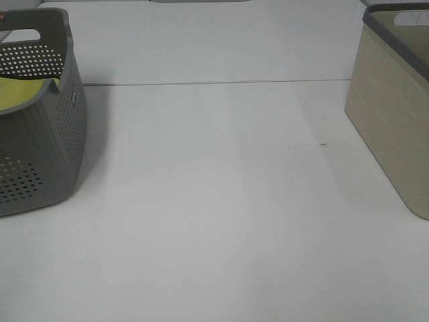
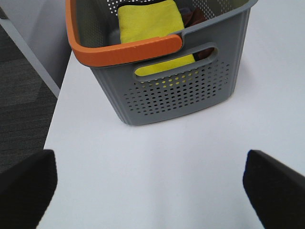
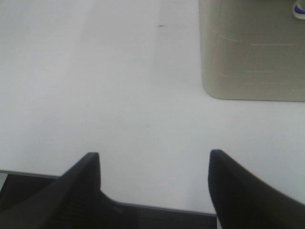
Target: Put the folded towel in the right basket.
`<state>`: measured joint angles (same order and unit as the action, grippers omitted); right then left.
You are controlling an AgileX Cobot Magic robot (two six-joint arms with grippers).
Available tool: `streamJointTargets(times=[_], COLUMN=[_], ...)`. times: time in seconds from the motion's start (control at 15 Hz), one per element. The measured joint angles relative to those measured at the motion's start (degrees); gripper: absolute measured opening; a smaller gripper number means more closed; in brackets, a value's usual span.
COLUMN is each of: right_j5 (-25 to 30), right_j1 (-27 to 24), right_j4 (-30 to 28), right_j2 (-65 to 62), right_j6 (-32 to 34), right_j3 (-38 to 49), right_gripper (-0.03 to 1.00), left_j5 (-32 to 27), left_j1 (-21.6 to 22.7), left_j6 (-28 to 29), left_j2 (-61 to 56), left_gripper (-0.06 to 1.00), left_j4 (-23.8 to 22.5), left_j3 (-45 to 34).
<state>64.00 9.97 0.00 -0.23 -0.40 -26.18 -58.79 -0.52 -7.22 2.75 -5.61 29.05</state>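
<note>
A folded yellow-green towel [image 1: 23, 94] lies inside the grey perforated basket [image 1: 67, 127] at the far left of the table. It also shows in the left wrist view [image 2: 150, 24], inside that basket [image 2: 181, 95], which has an orange handle [image 2: 124, 50]. The right basket [image 1: 392, 107] is beige with a grey rim and stands at the far right; its wall shows in the right wrist view [image 3: 252, 52]. My left gripper [image 2: 152, 191] is open and empty, short of the grey basket. My right gripper [image 3: 155, 183] is open and empty near the table's front edge.
The white table [image 1: 221, 201] spans the space between the two baskets. A dark item [image 2: 195, 16] lies beside the towel in the grey basket. The table's left edge and dark floor [image 2: 24, 95] show in the left wrist view.
</note>
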Motion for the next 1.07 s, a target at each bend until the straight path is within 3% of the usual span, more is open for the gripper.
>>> streamJointTargets(times=[0.4,0.73,1.07], right_j5=[-0.06,-0.17,-0.46], right_j1=[-0.29,-7.16,-7.51], right_j4=[0.0,0.0,0.0], right_j2=[0.0,0.0,0.0], right_j6=[0.0,0.0,0.0], right_j3=[0.0,0.0,0.0], right_gripper=[0.65,0.65,0.65], left_j5=[0.0,0.0,0.0], left_j1=[0.0,0.0,0.0], left_j6=[0.0,0.0,0.0], left_j2=[0.0,0.0,0.0], left_gripper=[0.99,0.99,0.99], left_j4=[0.0,0.0,0.0], left_j3=[0.0,0.0,0.0])
